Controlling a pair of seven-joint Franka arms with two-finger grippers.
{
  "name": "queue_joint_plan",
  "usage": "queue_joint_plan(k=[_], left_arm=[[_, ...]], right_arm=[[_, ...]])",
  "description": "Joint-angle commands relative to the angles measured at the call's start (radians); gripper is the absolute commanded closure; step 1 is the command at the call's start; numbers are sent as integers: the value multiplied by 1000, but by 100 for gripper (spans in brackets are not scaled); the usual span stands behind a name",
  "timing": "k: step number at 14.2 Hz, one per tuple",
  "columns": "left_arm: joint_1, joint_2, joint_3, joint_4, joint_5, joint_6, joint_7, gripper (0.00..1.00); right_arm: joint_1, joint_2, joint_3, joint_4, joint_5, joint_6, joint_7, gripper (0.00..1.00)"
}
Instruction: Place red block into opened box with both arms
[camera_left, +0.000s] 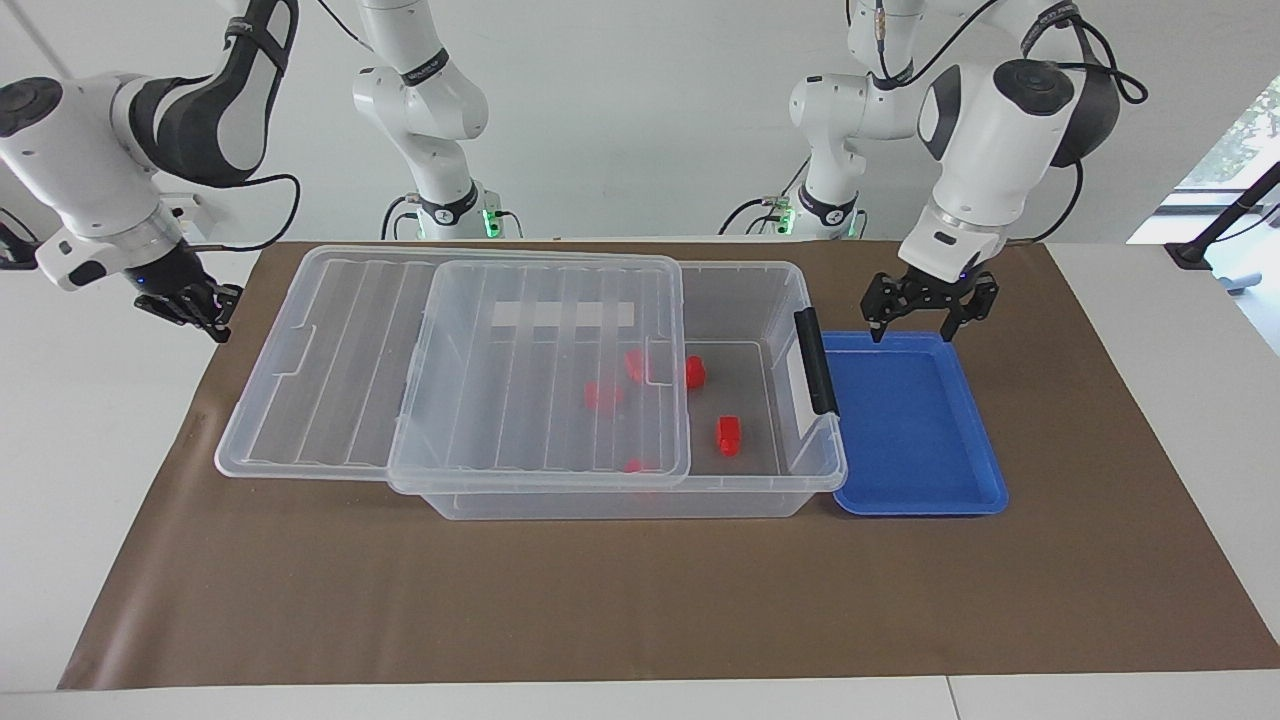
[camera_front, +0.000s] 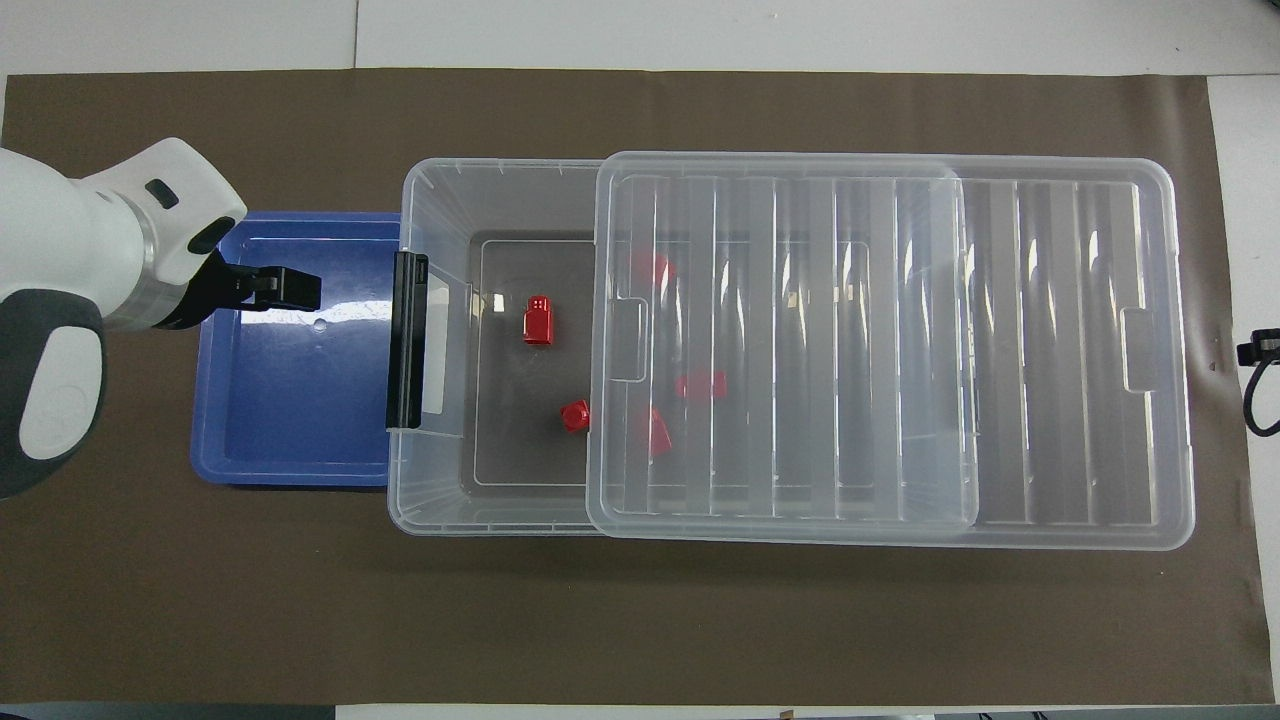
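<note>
Block in box, beside tray

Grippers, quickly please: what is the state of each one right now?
Left gripper: open, empty, over the blue tray.
Right gripper: shut, holding nothing, over the table's edge at the right arm's end.

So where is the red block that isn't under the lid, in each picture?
Facing view: the red block lies on the floor of the box, in its uncovered part, near the black clip handle.
Overhead view: the same red block lies in the uncovered part, between the handle and the lid.
Shared landmark: the black clip handle, beside the blue tray.
</note>
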Motion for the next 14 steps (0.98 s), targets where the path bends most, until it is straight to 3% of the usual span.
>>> queue_joint_plan(k=[1, 5, 9, 14], left_arm=[[72, 19, -8, 79, -21, -91, 96, 0], [146, 8, -3, 134, -26, -193, 156, 0], [157, 14, -2, 198, -61, -265, 166, 0], [157, -10, -6, 183, -68, -271, 159, 0]], right_arm=[[20, -26, 6, -58, -8, 56, 45, 100], [72, -24, 6, -56, -8, 56, 117, 100], [92, -24, 9, -56, -6, 56, 151, 100], [121, -24, 12, -56, 6, 56, 171, 100]])
